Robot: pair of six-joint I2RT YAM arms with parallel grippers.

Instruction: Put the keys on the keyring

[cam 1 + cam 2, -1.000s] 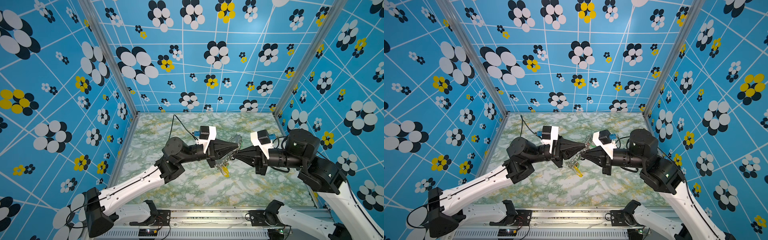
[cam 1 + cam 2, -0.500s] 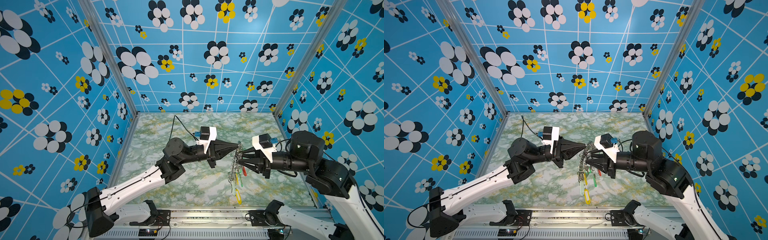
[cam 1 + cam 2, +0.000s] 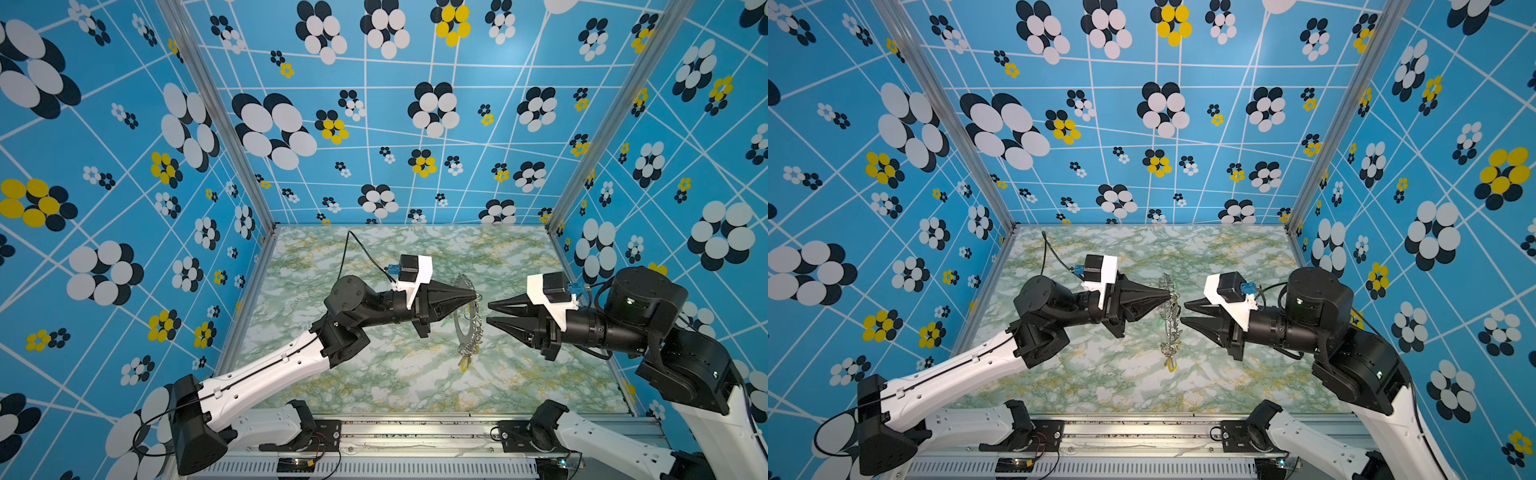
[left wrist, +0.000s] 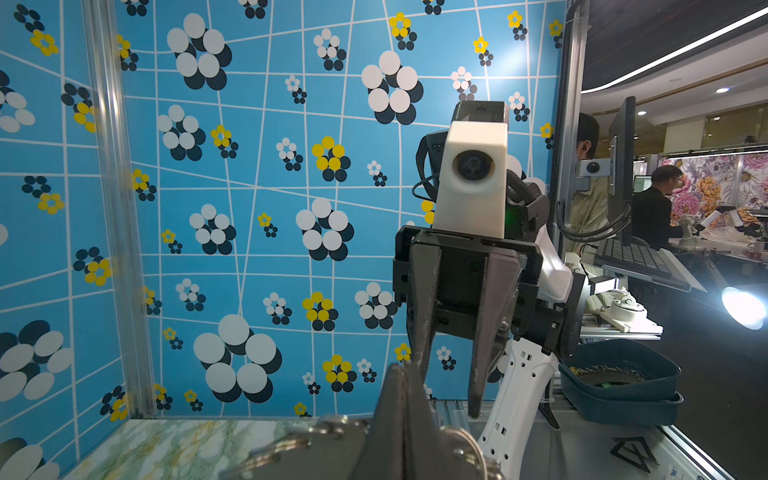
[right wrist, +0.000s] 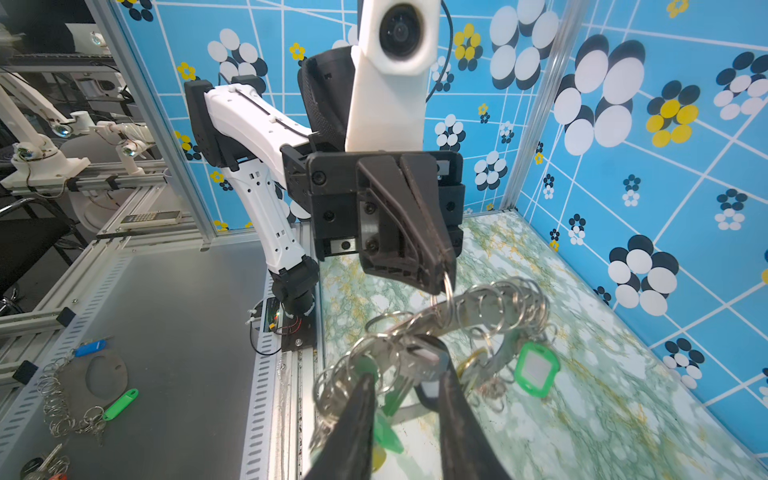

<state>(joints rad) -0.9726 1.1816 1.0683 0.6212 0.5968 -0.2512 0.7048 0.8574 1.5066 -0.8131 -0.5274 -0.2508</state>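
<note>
The keyring (image 3: 465, 328) (image 3: 1170, 324), a grey metal disc rimmed with wire loops, hangs edge-on above the marble floor. My left gripper (image 3: 473, 296) (image 3: 1169, 296) (image 4: 405, 370) is shut on its upper rim (image 4: 324, 449). A yellow tag (image 3: 464, 365) dangles at its lower end. My right gripper (image 3: 488, 312) (image 3: 1182, 312) (image 5: 407, 380) stands open just right of the ring, apart from it. In the right wrist view a silver key with a black tag (image 5: 427, 390) hangs among the loops, seen between my right fingers. A green tag (image 5: 536, 370) hangs beside it.
Patterned blue walls close in the marble table (image 3: 374, 374) on three sides. Outside the cell, a second ring with green and blue tags (image 5: 83, 374) lies on a grey bench. A dark blue bin (image 4: 619, 382) stands beyond the table's edge.
My right gripper has opened and drawn back to the right from the keyring. The ring has swung down and now hangs from my left gripper alone.
</note>
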